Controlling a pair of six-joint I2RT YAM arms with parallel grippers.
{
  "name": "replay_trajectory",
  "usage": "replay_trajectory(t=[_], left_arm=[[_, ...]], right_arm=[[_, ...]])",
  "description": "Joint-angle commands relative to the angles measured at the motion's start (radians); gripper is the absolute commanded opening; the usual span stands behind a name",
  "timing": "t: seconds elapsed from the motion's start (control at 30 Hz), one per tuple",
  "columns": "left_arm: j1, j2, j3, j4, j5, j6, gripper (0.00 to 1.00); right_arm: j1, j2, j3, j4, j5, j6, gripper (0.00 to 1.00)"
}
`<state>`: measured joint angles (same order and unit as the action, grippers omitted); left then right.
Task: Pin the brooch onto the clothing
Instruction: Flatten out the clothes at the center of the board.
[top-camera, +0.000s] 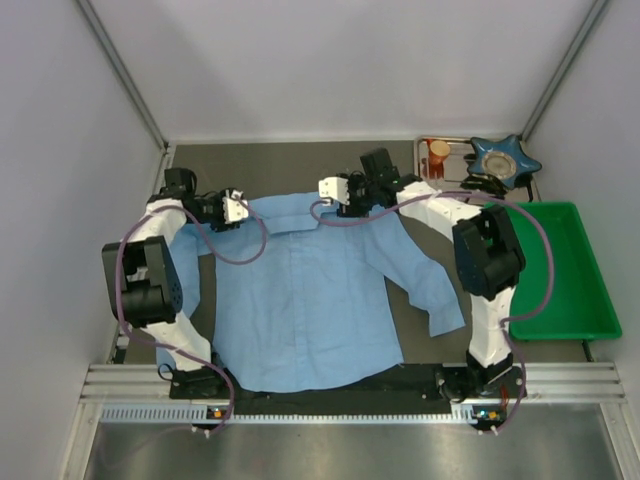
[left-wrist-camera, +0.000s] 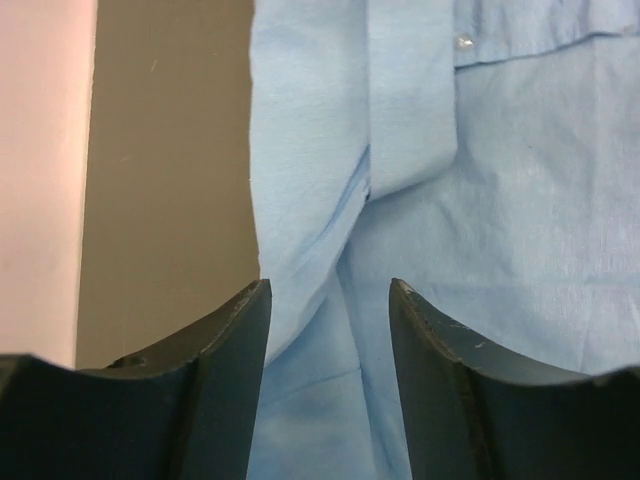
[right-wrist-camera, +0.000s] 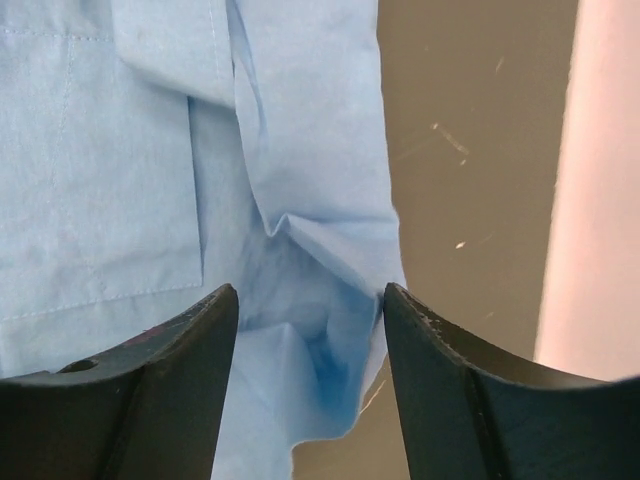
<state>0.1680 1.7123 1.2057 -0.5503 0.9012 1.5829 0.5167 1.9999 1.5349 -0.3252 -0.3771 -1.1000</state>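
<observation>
The clothing (top-camera: 300, 300), a light blue collared shirt, lies spread front up on the dark table. Over its left shoulder my left gripper (top-camera: 236, 208) stands open; in the left wrist view the left gripper (left-wrist-camera: 330, 290) has its fingers apart above the sleeve seam of the clothing (left-wrist-camera: 520, 200). At the other shoulder, beside the collar, my right gripper (top-camera: 332, 188) is also open. Seen from the right wrist, the right gripper (right-wrist-camera: 310, 295) straddles a rumpled fold at the edge of the clothing (right-wrist-camera: 100, 150) without pinching it. I cannot make out the brooch in any view.
At the back right a small metal tray (top-camera: 440, 150) holds an orange item. Next to it sits a blue star-shaped thing (top-camera: 505, 158). A green bin (top-camera: 565, 270) stands along the right side. Grey walls close in left, right and behind.
</observation>
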Motion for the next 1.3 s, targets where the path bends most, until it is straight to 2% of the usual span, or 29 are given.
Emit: replay_trajectory(t=[0.0,0.2,0.37,0.57,0.73,0.87,0.97,1.0,1.03,1.1,1.23,1.27], left_arm=[[-0.01,0.015,-0.04,0.027,0.053,0.218,0.55],[-0.041,0.035,-0.069,0.042,0.012,0.31,0.55],[-0.073,0.033,-0.146,0.173,-0.045,0.327,0.53],[-0.107,0.055,-0.167,0.291,-0.085,0.255,0.37],[-0.114,0.07,-0.156,0.303,-0.094,0.239,0.32],[-0.116,0.086,-0.149,0.314,-0.102,0.235,0.27],[-0.124,0.093,-0.159,0.39,-0.119,0.171,0.21],[-0.124,0.093,-0.164,0.459,-0.117,0.139,0.15],[-0.124,0.096,-0.163,0.484,-0.119,0.105,0.12],[-0.124,0.115,-0.149,0.536,-0.123,-0.016,0.01],[-0.124,0.188,-0.057,0.746,-0.174,-0.358,0.0],[-0.124,0.207,-0.032,0.816,-0.195,-0.488,0.0]], right_arm=[[0.029,-0.04,-0.021,0.164,-0.055,-0.141,0.59],[0.048,-0.029,-0.047,0.218,-0.01,-0.178,0.67],[0.028,-0.042,-0.068,0.218,-0.005,-0.219,0.66],[0.037,-0.038,-0.096,0.206,-0.028,-0.316,0.56],[0.04,-0.018,-0.117,0.196,-0.034,-0.402,0.57],[0.045,0.037,-0.125,0.38,0.055,-0.411,0.55],[0.052,0.094,-0.122,0.512,0.148,-0.403,0.41],[0.052,0.111,-0.119,0.575,0.162,-0.391,0.26],[0.051,0.117,-0.102,0.59,0.178,-0.341,0.15],[0.049,0.129,-0.046,0.589,0.217,-0.281,0.0],[0.029,0.186,0.08,0.528,0.263,-0.09,0.0],[0.028,0.2,0.111,0.511,0.279,-0.055,0.0]])
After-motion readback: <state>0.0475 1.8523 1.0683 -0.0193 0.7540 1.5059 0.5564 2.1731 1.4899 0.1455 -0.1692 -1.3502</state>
